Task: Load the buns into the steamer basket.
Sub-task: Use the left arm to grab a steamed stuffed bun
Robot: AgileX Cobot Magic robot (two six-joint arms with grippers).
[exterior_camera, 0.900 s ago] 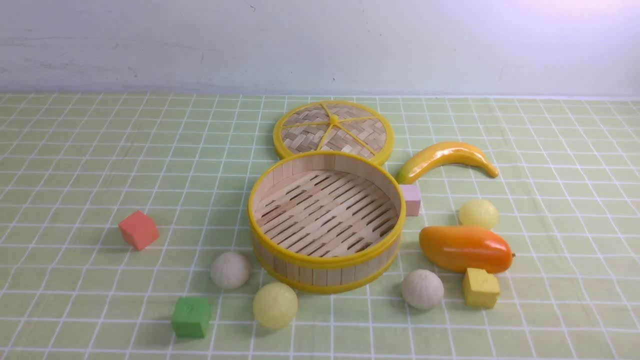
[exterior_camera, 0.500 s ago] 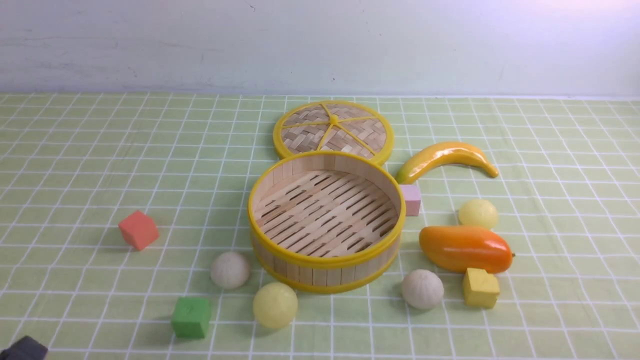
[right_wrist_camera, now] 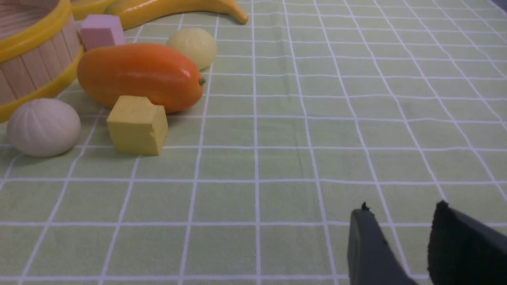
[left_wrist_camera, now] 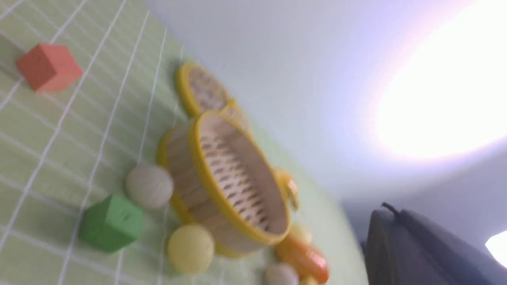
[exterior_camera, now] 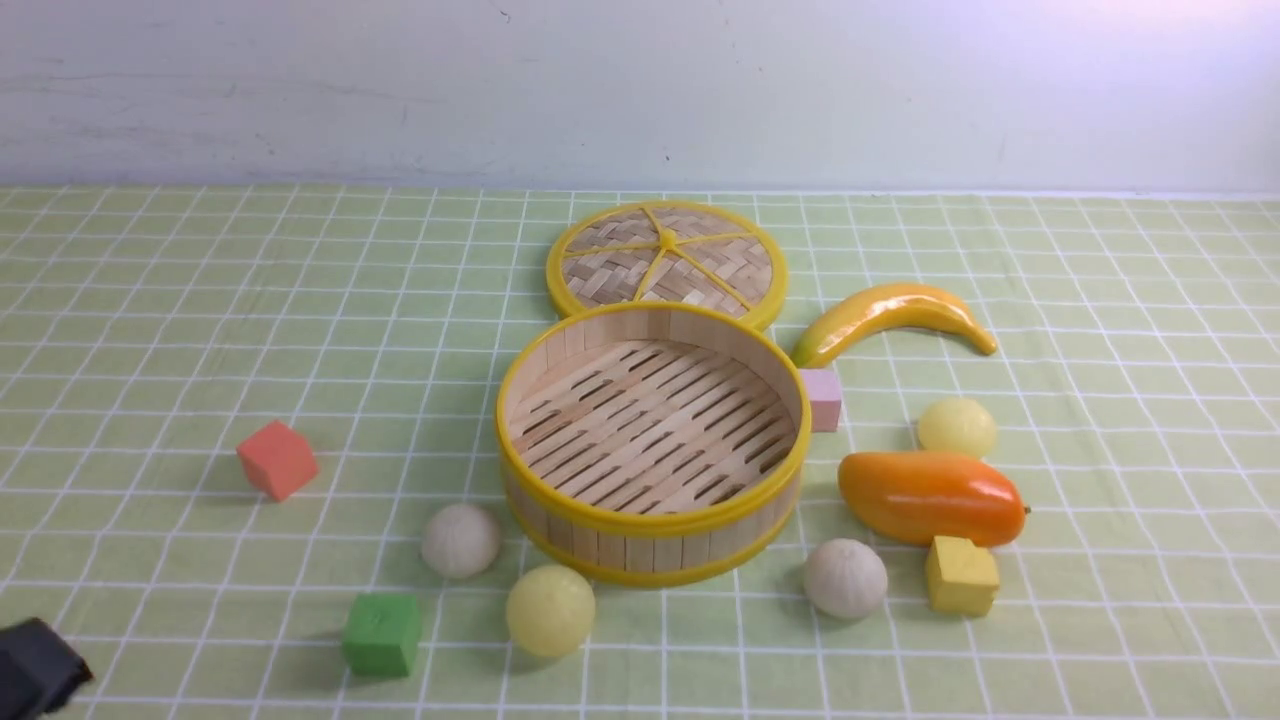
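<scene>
The steamer basket [exterior_camera: 652,523] holds nothing; all four buns [exterior_camera: 957,428] sit outside it on the bench [exterior_camera: 150,300]. Our left claw [exterior_camera: 35,665] shows at the near left corner, closed and empty. The off-white bun [exterior_camera: 461,540] and the pale yellow bun [exterior_camera: 550,610] lie ahead of it and to its right, beside the basket's near wall. Our right claw [right_wrist_camera: 401,209] is partly open and empty, well apart from the other off-white bun [right_wrist_camera: 43,126]. We judge the left arm better placed for its pair.

Pale wall [exterior_camera: 640,90], green checked tablecloth [exterior_camera: 150,300]
</scene>
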